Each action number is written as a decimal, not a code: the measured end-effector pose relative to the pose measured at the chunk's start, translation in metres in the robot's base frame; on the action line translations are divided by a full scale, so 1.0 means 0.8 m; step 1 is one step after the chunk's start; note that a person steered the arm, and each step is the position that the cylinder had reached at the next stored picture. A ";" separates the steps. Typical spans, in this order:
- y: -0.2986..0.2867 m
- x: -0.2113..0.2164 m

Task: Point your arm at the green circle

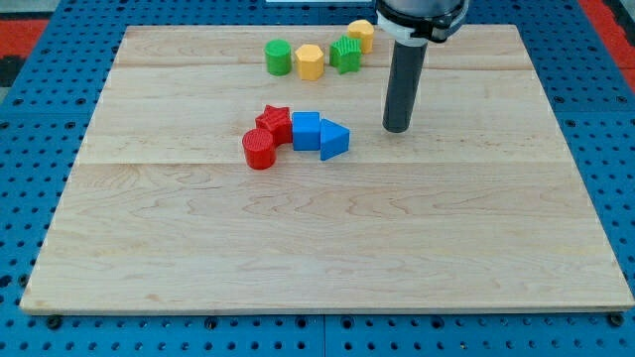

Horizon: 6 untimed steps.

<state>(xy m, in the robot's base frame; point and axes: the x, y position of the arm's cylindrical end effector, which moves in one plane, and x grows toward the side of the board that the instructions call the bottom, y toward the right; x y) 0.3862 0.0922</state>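
While apart: my tip [397,129], green circle [278,58].

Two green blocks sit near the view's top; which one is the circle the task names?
The green circle, leftmost in the top row beside the yellow hexagon. The green star has ridged points and lies nearer my tip.

Red [259,149], blue [306,130], yellow blocks [311,61]

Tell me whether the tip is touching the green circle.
No: my tip rests on bare board at the view's right of the blue blocks, well apart from the green circle near the view's top.
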 end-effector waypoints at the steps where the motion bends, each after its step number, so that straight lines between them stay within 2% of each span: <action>1: -0.013 -0.037; 2: -0.070 -0.074; 3: -0.177 -0.081; 4: -0.216 -0.099; 5: -0.218 -0.136; 6: -0.223 -0.140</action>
